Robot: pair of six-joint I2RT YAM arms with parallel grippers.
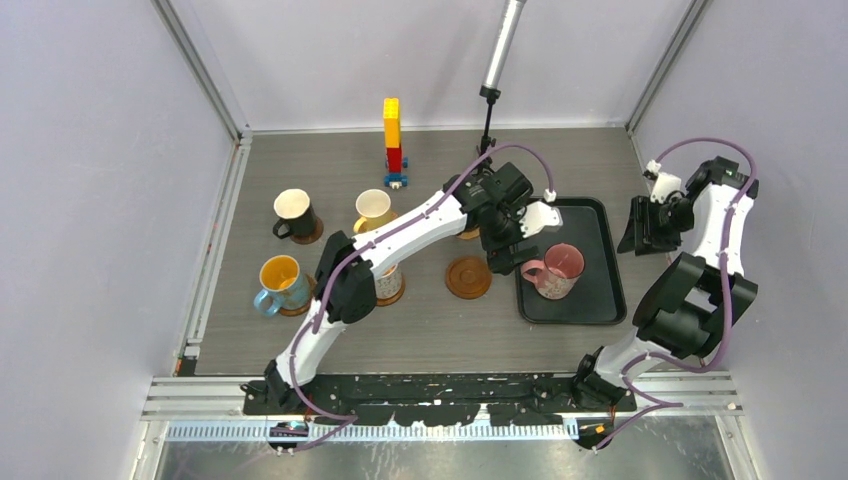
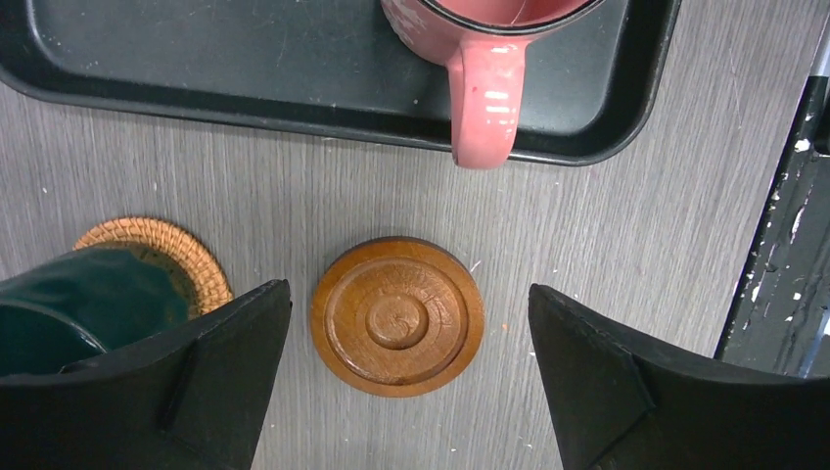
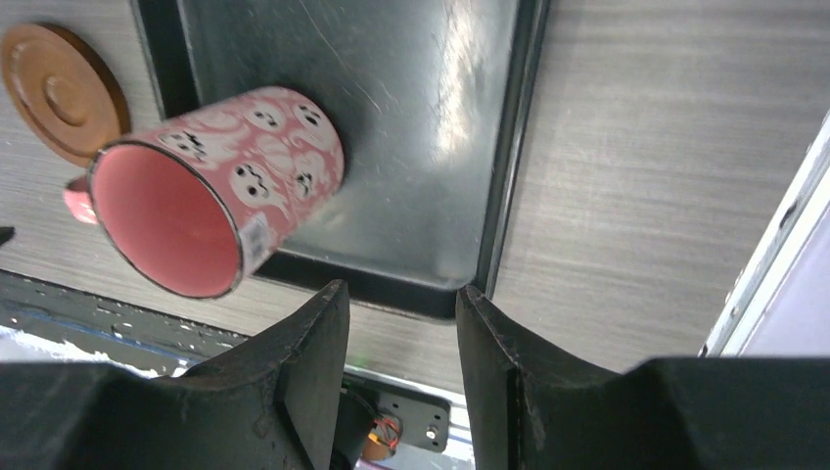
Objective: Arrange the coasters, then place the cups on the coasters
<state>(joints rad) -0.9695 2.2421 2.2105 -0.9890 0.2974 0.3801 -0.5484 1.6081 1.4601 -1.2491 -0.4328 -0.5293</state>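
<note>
A bare brown ringed coaster [image 2: 396, 315] lies on the table just left of the black tray [image 2: 294, 78]. My left gripper [image 2: 409, 287] hovers over it, open, with nothing held. The pink cup [image 2: 484, 108] stands on the tray, its handle towards the coaster. A dark green cup [image 2: 88, 304] sits on a woven coaster [image 2: 157, 240]. In the top view the black cup [image 1: 295, 213], yellow cup [image 1: 375, 210] and blue cup [image 1: 280, 283] stand at the left; a patterned cup [image 1: 390, 285] is partly under the left arm. My right gripper [image 3: 401, 304] is open and empty, raised right of the tray.
A yellow and red brick tower [image 1: 393, 140] stands at the back. A pole on a black stand [image 1: 490, 110] rises behind the tray [image 1: 600, 290]. Walls close in both sides. The left arm [image 1: 400, 235] reaches diagonally across the middle.
</note>
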